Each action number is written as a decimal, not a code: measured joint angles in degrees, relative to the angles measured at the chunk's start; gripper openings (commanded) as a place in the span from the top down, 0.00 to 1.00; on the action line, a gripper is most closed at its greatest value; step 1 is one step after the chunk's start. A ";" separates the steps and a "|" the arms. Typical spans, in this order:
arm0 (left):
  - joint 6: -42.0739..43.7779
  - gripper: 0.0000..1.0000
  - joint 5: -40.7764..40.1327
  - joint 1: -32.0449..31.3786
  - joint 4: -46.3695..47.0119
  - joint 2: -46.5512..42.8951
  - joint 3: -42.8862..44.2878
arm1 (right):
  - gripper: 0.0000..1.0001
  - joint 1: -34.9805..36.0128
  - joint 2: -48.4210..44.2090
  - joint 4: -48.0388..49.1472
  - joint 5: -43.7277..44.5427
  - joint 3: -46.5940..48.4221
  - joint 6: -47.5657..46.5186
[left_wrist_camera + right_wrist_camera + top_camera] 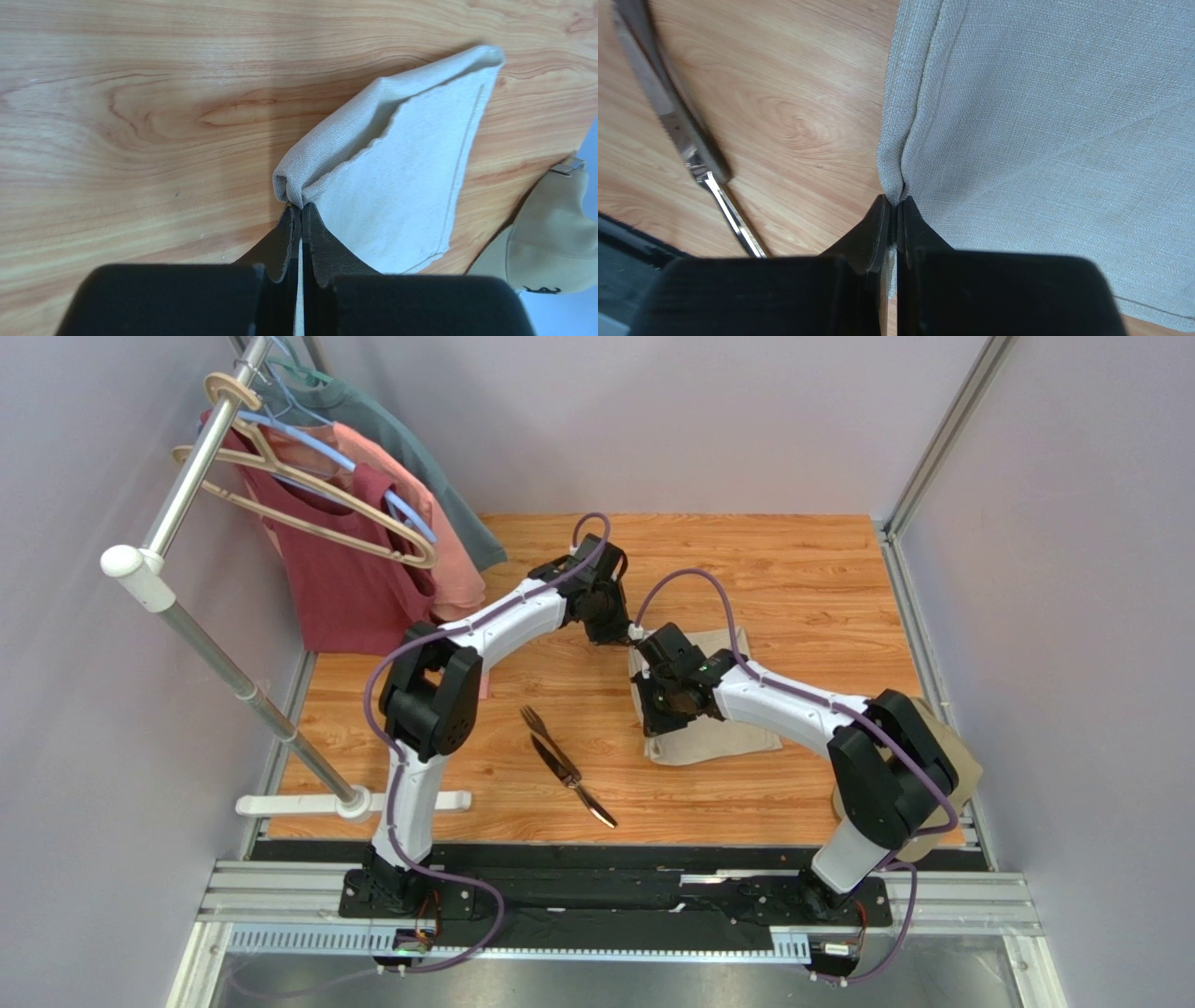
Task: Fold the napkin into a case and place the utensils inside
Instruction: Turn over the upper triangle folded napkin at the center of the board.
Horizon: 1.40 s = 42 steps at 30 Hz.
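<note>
The beige napkin (730,735) lies on the wooden table right of centre, with both arms over its left side. My left gripper (627,639) is shut on the napkin's far-left corner; in the left wrist view the napkin (407,175) bunches up at the left gripper (300,207). My right gripper (654,717) is shut on the napkin's left edge, and the right wrist view shows the napkin (1046,112) creased at the right gripper (895,201). The metal fork (537,724) and knife (586,791) lie crossed on the table left of the napkin. The knife (664,112) is clear of the cloth.
A clothes rack (211,637) with red and pink shirts (358,567) on hangers stands at the far left. A tan cap (957,756) lies at the right edge, behind my right arm; it is also in the left wrist view, cap (554,238). Grey walls enclose the table.
</note>
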 measured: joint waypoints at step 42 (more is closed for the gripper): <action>16.59 1.00 -10.27 -5.03 5.49 9.55 7.96 | 1.00 -18.99 1.57 51.76 -33.73 -25.53 31.04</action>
